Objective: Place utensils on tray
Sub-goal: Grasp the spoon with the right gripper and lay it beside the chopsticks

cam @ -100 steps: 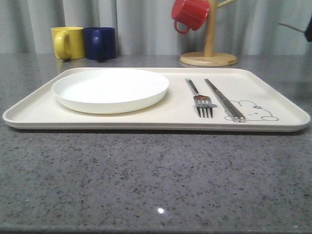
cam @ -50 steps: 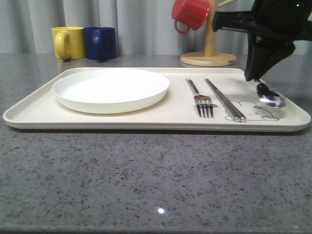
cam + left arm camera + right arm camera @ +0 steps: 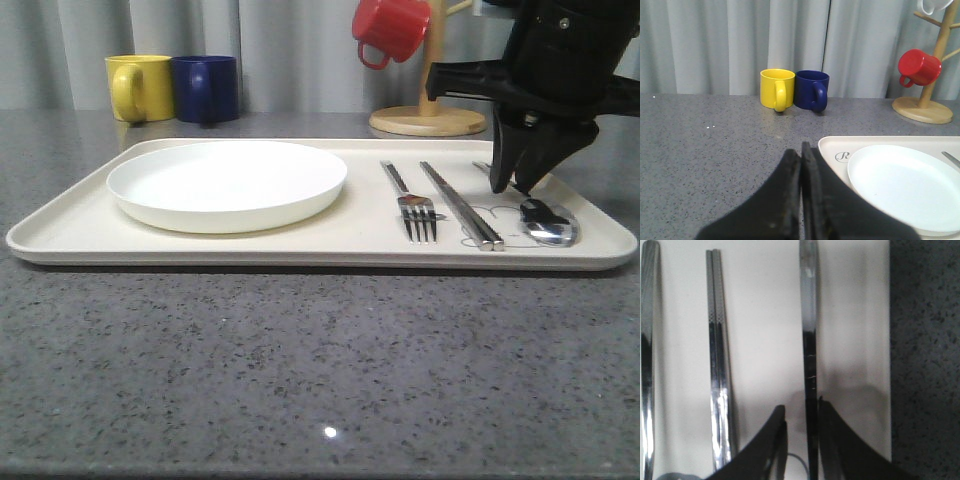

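Note:
The cream tray point(image 3: 300, 247) holds a white plate point(image 3: 227, 183), a fork point(image 3: 412, 205) and a pair of chopsticks point(image 3: 460, 205). The spoon point(image 3: 548, 222) lies at the tray's right end, its bowl toward the front. My right gripper point(image 3: 512, 186) stands over the spoon's handle. In the right wrist view the handle point(image 3: 809, 315) runs between the fingers of that gripper point(image 3: 801, 412); the jaws are slightly open, with a gap on one side. The chopsticks point(image 3: 717, 355) and fork point(image 3: 647, 355) lie beside it. My left gripper point(image 3: 801, 150) is shut and empty, left of the tray point(image 3: 832, 145).
A yellow mug point(image 3: 138, 87) and a blue mug point(image 3: 205, 88) stand behind the tray at the back left. A red mug point(image 3: 390, 28) hangs on a wooden mug tree point(image 3: 428, 110) at the back right. Grey stone counter point(image 3: 300, 370) stretches in front of the tray.
My right arm came in from the right with the spoon and lowered it. The spoon now rests on the tray, nearer the chopsticks, with the jaws parted around its handle.

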`<action>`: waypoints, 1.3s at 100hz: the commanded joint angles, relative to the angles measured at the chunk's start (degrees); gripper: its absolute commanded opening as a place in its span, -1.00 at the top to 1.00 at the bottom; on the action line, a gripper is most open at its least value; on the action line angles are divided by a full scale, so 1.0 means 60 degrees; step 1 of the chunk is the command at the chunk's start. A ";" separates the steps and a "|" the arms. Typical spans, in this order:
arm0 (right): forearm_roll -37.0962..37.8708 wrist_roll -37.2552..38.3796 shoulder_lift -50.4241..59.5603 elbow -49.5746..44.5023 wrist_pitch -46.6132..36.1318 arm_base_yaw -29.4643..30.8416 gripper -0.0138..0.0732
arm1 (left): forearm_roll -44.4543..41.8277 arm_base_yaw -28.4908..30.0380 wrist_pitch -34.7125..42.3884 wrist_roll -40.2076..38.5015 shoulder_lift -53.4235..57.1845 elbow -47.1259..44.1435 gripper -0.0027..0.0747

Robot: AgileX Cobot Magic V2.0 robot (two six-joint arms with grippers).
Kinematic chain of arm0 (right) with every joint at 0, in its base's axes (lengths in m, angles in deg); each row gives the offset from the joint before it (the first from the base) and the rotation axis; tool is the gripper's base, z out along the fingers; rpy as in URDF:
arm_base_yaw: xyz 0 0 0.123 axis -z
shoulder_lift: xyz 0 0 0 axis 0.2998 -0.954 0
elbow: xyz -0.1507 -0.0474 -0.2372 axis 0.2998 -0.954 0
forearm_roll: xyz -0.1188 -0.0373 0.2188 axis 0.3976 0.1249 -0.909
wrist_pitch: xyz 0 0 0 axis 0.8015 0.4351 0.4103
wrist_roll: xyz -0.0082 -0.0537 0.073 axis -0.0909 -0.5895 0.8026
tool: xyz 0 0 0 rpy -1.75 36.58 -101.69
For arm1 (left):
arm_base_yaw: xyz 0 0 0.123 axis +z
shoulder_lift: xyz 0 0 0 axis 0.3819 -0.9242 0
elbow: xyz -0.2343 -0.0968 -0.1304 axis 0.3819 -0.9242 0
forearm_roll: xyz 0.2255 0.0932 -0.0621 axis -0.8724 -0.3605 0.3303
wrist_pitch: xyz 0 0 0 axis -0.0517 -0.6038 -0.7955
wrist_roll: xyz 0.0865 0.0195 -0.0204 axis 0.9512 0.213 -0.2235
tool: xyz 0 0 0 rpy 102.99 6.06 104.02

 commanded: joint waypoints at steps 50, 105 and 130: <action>0.1650 -0.0231 0.2342 0.0246 -0.0591 0.0613 -0.04 | 0.0098 -0.0054 0.0740 -0.0002 -0.0052 0.0248 0.98; 0.1668 -0.1043 0.7952 -0.3719 -0.1984 0.2294 -0.03 | 0.0098 -0.0054 0.0740 -0.0002 -0.0052 0.0248 0.98; 0.1727 -0.1043 1.0827 -0.5541 -0.2651 0.2294 -0.03 | 0.0098 -0.0054 0.0740 -0.0002 -0.0052 0.0248 0.98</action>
